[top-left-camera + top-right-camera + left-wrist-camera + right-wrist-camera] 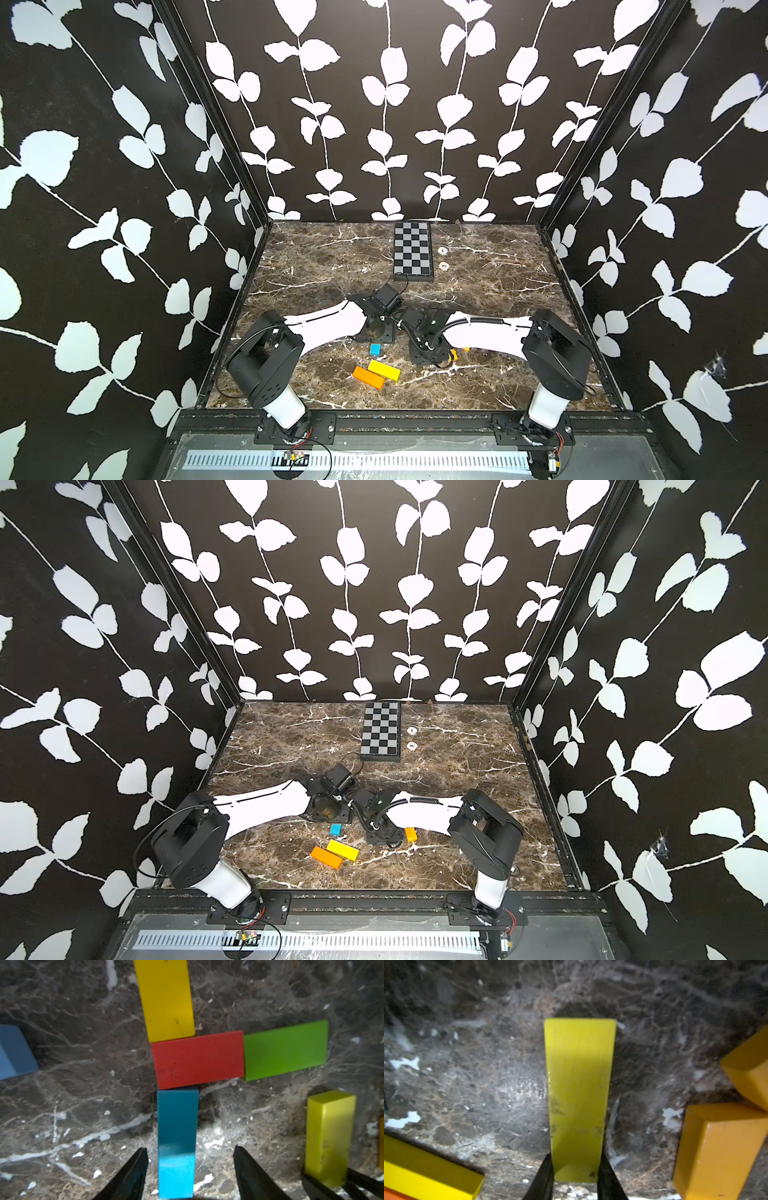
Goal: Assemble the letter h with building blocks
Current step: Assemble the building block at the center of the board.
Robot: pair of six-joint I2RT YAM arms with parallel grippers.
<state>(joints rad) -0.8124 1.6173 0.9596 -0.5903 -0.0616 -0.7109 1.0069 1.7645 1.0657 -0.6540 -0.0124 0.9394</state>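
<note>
Slotted rail [357, 460] — marble tabletop [332, 257] — leaf-print walls [374, 104]

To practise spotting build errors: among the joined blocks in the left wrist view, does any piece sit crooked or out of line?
Yes, slightly. The green block meets the end of the red block offset and tilted, so their edges do not line up. The yellow bar seems to lean off the line of the blue block.

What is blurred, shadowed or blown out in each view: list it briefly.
Left wrist view: the blue block is bright at its near end, darker further along, and the table beyond is soft. Right wrist view: the far table surface is blurred, the yellow-green block fairly sharp. Both top views: the left arm's white shell is blown out, featureless.
</note>
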